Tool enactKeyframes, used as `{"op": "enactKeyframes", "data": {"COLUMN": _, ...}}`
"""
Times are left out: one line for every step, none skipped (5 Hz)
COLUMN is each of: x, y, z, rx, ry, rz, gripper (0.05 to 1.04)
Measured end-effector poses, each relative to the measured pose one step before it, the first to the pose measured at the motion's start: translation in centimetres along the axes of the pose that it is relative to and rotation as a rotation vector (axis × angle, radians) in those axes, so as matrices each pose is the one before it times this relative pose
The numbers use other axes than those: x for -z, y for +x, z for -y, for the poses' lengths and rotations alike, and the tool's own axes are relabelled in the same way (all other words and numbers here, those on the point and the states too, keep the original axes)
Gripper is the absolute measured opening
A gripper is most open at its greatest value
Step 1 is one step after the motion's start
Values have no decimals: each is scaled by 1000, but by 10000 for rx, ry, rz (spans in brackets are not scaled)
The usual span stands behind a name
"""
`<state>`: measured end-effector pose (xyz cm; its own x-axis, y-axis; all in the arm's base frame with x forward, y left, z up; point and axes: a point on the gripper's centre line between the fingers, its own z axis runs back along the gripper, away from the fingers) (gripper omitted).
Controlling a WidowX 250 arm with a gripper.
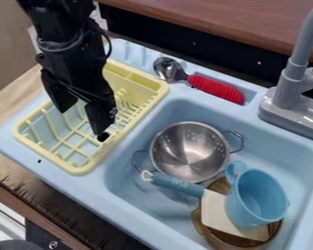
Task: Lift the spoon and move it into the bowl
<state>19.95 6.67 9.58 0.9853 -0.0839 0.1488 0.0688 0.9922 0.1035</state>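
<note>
Red-handled, one spoon (214, 89) lies on the sink ledge (252, 92) near one metal bowl (189, 152). We see one hand (82, 119), spread open and empty, above one yellow rack (84, 168).

Goes baby blue on the sink (139, 132), soft yellow on the rack (84, 168), super bright red on the spoon handle (218, 89), dotted silver on the colander (185, 156) and plain black on the gripper (81, 120).

faucet (289, 83) cropped by right edge
</note>
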Motion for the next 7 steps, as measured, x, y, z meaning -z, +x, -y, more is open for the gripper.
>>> {"op": "enactKeyframes", "data": {"x": 331, "y": -278, "z": 273, "rx": 107, "ry": -60, "rz": -153, "gripper": 1001}}
{"op": "enactKeyframes", "data": {"x": 346, "y": 571, "z": 776, "rx": 1325, "ry": 113, "rz": -243, "gripper": 1001}}
{"op": "enactKeyframes", "data": {"x": -367, "y": 1688, "z": 33, "rx": 1731, "ry": -122, "rz": 16, "gripper": 1001}}
{"op": "enactKeyframes", "data": {"x": -657, "y": 1998, "z": -677, "rx": 2047, "ry": -466, "rz": 8, "gripper": 1001}}
{"op": "enactKeyframes", "data": {"x": -800, "y": 1886, "z": -1557, "rx": 1912, "ry": 28, "rz": 111, "gripper": 1001}}
{"op": "enactKeyframes", "data": {"x": 2, "y": 1502, "z": 208, "rx": 1905, "ry": 609, "rz": -296, "gripper": 1001}}
{"op": "enactKeyframes", "data": {"x": 195, "y": 1526, "z": -226, "rx": 1043, "ry": 396, "rz": 106, "gripper": 1001}}
